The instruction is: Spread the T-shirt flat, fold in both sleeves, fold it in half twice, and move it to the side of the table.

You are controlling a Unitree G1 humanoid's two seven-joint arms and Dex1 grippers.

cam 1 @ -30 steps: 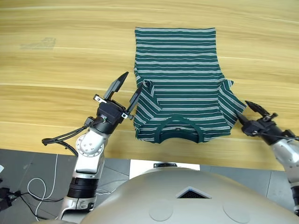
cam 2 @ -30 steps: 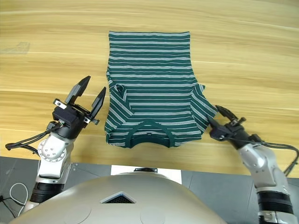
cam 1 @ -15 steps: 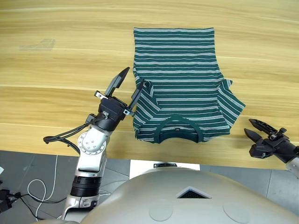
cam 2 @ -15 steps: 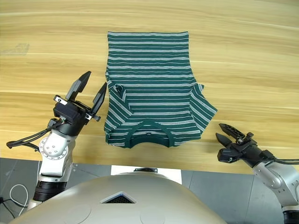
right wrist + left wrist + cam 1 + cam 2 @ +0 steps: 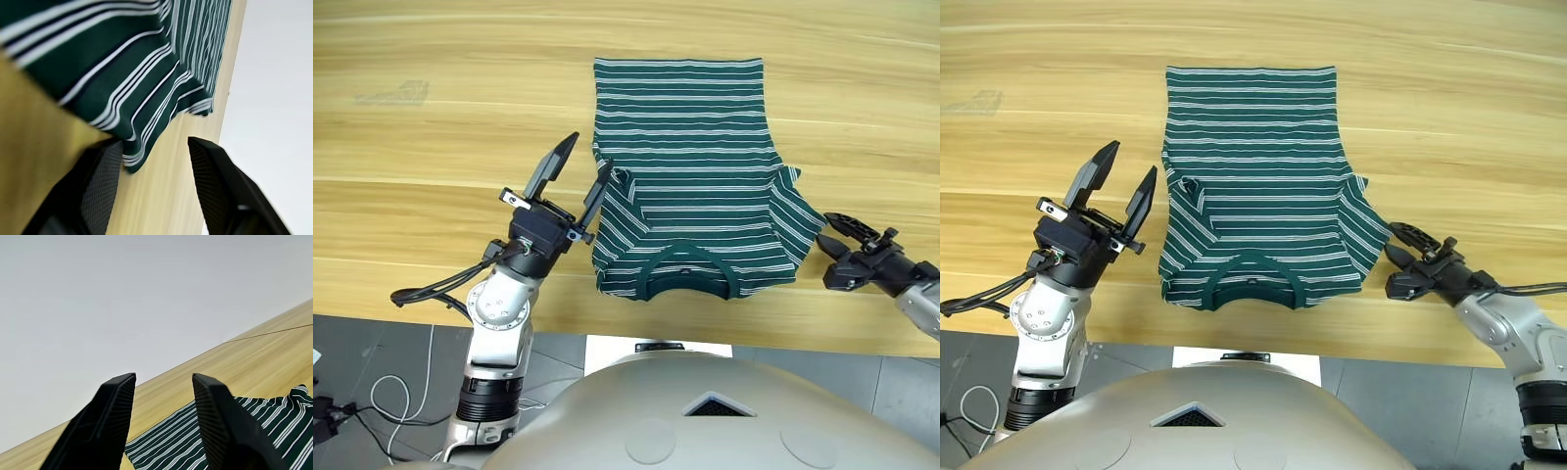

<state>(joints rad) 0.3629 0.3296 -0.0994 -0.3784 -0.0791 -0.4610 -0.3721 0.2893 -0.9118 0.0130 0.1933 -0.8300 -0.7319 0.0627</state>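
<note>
The green T-shirt (image 5: 690,166) with white stripes lies flat in the middle of the wooden table (image 5: 431,147). Its collar (image 5: 687,269) points toward the robot. The left sleeve (image 5: 625,211) is folded in on top of the shirt. The right sleeve (image 5: 798,220) sticks out to the side. The left gripper (image 5: 588,155) is up in the air, just beside the left edge of the shirt, with its two fingers wide apart and nothing in them. The right gripper (image 5: 821,227) is low by the table, right at the tip of the right sleeve. Its fingers are spread apart too, and the sleeve corner (image 5: 134,159) sits near the gap between them.
</note>
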